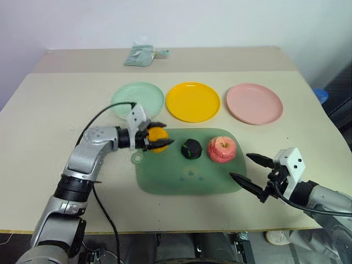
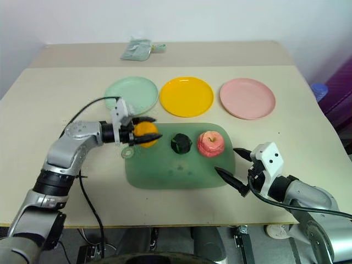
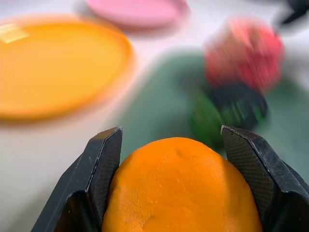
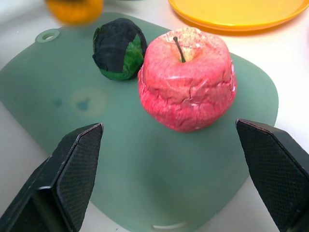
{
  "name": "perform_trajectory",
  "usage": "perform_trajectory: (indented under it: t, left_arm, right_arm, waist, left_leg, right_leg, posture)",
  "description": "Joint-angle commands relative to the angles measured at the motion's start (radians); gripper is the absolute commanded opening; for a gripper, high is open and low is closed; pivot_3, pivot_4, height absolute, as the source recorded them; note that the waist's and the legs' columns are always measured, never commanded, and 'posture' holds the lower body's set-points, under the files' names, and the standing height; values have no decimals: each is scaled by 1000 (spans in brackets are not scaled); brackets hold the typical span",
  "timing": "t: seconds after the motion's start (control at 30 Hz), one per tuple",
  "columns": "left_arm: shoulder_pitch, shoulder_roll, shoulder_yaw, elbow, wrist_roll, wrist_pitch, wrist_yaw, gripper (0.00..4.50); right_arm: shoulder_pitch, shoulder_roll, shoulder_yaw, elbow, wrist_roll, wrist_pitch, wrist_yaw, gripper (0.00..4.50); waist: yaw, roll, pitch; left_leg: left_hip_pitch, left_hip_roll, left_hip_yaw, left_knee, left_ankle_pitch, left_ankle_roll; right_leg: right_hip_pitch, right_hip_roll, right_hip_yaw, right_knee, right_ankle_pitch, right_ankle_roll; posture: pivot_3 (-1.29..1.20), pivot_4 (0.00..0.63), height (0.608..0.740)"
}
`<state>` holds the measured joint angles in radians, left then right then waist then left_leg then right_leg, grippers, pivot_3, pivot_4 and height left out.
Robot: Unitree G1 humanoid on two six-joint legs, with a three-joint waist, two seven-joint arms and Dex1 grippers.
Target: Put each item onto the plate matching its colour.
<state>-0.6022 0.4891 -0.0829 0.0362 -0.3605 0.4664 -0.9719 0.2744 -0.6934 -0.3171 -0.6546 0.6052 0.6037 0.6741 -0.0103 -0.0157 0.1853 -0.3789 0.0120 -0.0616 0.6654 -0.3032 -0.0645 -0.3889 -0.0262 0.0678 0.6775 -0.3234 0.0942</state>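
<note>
The left gripper [image 1: 155, 137] is clamped on the orange-yellow chunk [image 1: 159, 139], at the green mat's [image 1: 181, 179] far-left corner, just short of the mint plate [image 1: 137, 99] and yellow plate [image 1: 192, 102]. The dark green-black ball [image 1: 191, 148] and pinkish-red apple [image 1: 221, 149] sit side by side on the mat, between the chunk and the right gripper [image 1: 250, 171], whose fingers stand wide apart at the mat's right edge. The pink plate [image 1: 254, 103] lies bare beyond; a crumpled bag [image 1: 140, 55] sits near the table's [image 1: 49, 115] far edge
</note>
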Motion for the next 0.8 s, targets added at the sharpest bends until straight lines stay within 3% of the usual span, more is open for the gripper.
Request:
perform_trajectory:
  t: [0.03,0.37,0.47,0.5,0.67,0.73,0.8]
  left_arm:
    - [-120,-60,24,74,31,-42,97,2715]
    - [-506,-325,-33,825,250,-353,315,2715]
    - [-556,-348,-8,939,261,-420,334,4128]
    - [-565,-350,3,957,257,-443,335,4478]
    - [-562,-325,94,941,198,-521,325,4478]
    - [-518,-308,124,841,132,-490,207,4478]
    - [-400,-249,83,615,47,-360,-14,4478]
  right_arm:
    - [-24,2,0,-26,11,-4,-10,4500]
    - [-74,23,53,-25,-2,-8,-48,4500]
    - [-53,29,45,-49,4,-7,-65,4500]
    - [-42,31,43,-58,5,-7,-70,4500]
    - [-3,40,39,-90,13,-6,-93,4500]
    - [3,41,38,-96,15,-5,-98,4500]
    - [6,37,31,-98,19,-2,-96,4500]
  waist:
    - [1,0,0]
    - [-4,-1,1]
    - [-7,-1,1]
    - [-6,-1,1]
    - [-3,-1,1]
    - [-5,-1,0]
    - [-5,0,0]
  left_leg:
    - [0,0,0,0,0,0]
    - [-3,-3,1,1,0,0]
    - [-8,-3,1,1,0,0]
    - [-10,-3,1,1,0,0]
    - [-11,-3,1,2,1,0]
    - [-11,-3,1,2,1,0]
    - [-11,-3,1,2,1,-1]
  right_leg:
    - [0,0,0,0,0,0]
    - [-2,0,-1,0,0,1]
    - [-8,0,-1,2,0,1]
    - [-10,0,-1,3,0,1]
    - [-11,0,-1,4,0,1]
    - [-11,0,-1,4,0,1]
    - [-11,0,-1,4,0,1]
  posture:
    - [0,150,740]
    - [0,150,740]
    - [0,150,740]
    - [0,150,740]
    - [0,150,740]
    - [0,150,740]
    - [0,150,740]
